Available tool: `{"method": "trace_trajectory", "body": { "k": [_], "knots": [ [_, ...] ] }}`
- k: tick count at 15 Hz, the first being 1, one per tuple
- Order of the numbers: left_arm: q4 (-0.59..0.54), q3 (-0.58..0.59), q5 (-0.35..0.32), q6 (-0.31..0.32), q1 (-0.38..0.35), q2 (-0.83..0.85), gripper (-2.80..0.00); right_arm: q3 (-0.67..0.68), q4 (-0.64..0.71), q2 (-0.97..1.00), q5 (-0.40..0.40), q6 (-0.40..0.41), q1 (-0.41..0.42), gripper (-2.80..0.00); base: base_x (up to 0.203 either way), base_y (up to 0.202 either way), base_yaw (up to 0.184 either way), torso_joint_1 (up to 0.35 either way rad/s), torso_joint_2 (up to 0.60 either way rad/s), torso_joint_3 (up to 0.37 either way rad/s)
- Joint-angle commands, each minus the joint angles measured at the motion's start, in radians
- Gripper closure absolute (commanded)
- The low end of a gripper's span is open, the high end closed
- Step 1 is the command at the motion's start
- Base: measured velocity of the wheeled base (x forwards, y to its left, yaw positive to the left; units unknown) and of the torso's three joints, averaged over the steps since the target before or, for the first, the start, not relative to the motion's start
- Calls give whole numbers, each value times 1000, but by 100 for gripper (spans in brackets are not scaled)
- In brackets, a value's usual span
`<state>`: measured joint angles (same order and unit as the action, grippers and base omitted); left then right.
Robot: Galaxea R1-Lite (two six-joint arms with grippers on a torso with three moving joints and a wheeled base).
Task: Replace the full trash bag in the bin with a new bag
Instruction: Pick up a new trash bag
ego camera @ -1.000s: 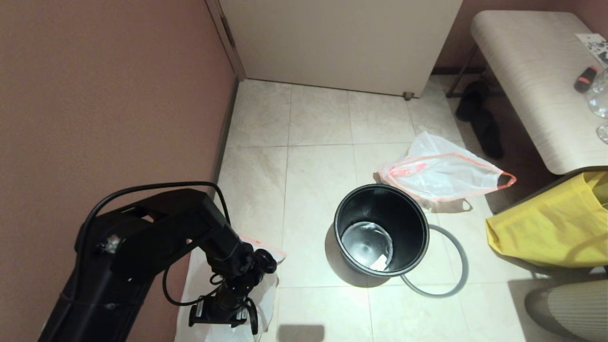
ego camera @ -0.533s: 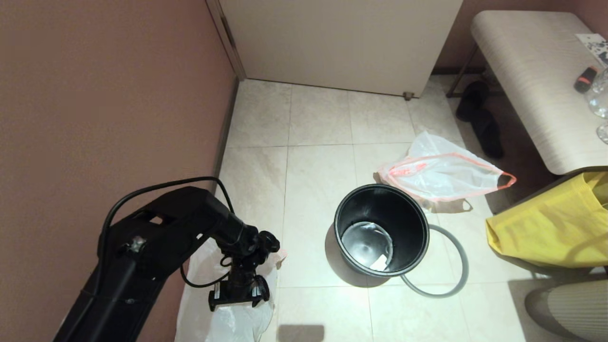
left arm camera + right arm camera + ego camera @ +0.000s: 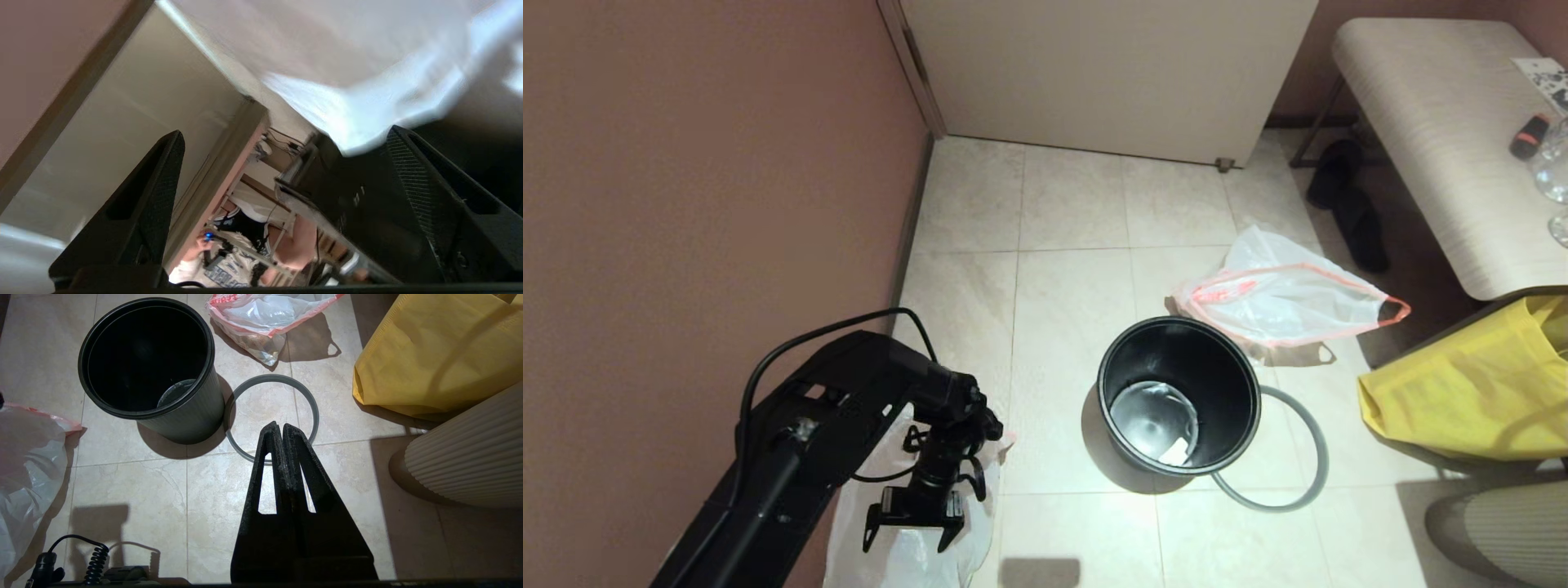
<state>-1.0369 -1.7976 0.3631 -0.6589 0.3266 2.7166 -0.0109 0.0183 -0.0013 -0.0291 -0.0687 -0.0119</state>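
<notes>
Bin [image 3: 1178,394] upright, mouth up, beside hoop [image 3: 1290,482]

Left hand [image 3: 282,136] seen from behind, both black fingers [image 3: 157,192] spread wide with nothing between them. White translucent plastic of the new bag [image 3: 347,61] billowing just beyond, its lower fold close to one fingertip. Pinkish wall [image 3: 36,53] and pale panel [image 3: 122,122] alongside; dark robot body [image 3: 367,204] and a person [image 3: 241,253] behind.
</notes>
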Motion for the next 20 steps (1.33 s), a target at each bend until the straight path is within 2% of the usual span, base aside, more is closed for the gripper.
{"method": "trace_trajectory", "body": {
  "k": [1, 2, 4, 7, 10, 13, 14, 17, 18, 20],
  "knots": [
    [-10, -47, 57, -88, -2, 65, -280, 0, 0, 1, 0, 0, 0, 0, 0, 0, 0, 0, 0, 0],
    [64, -39, 86, -144, 1, 67, -280, 0, 0, 1, 0, 0, 0, 0, 0, 0, 0, 0, 0, 0],
    [210, -13, 156, -128, -4, 90, -280, 0, 0, 1, 0, 0, 0, 0, 0, 0, 0, 0, 0, 0],
    [205, -49, 224, -106, -3, 181, -280, 0, 0, 1, 0, 0, 0, 0, 0, 0, 0, 0, 0, 0],
    [142, -62, 233, -99, 0, 211, -280, 0, 0, 1, 0, 0, 0, 0, 0, 0, 0, 0, 0, 0],
    [135, -41, 240, -89, 25, 232, -280, 0, 0, 1, 0, 0, 0, 0, 0, 0, 0, 0, 0, 0],
    [128, -49, 263, -77, 26, 252, -280, 0, 0, 1, 0, -2, 0, 0, 0, 0, 0, 0, 0, 0],
    [50, -81, 279, -71, 25, 279, -280, 0, 0, 1, 0, -1, 0, 0, 0, 0, 0, 0, 0, 0],
    [27, -88, 279, -70, 26, 285, 0, 0, 0, 1, 0, 0, 0, 0, 0, 0, 0, 0, 0, 0],
    [23, -94, 279, -67, 26, 290, 0, 0, 0, 1, 0, 0, 0, 0, 0, 0, 0, 0, 0, 0]
  ]
}}
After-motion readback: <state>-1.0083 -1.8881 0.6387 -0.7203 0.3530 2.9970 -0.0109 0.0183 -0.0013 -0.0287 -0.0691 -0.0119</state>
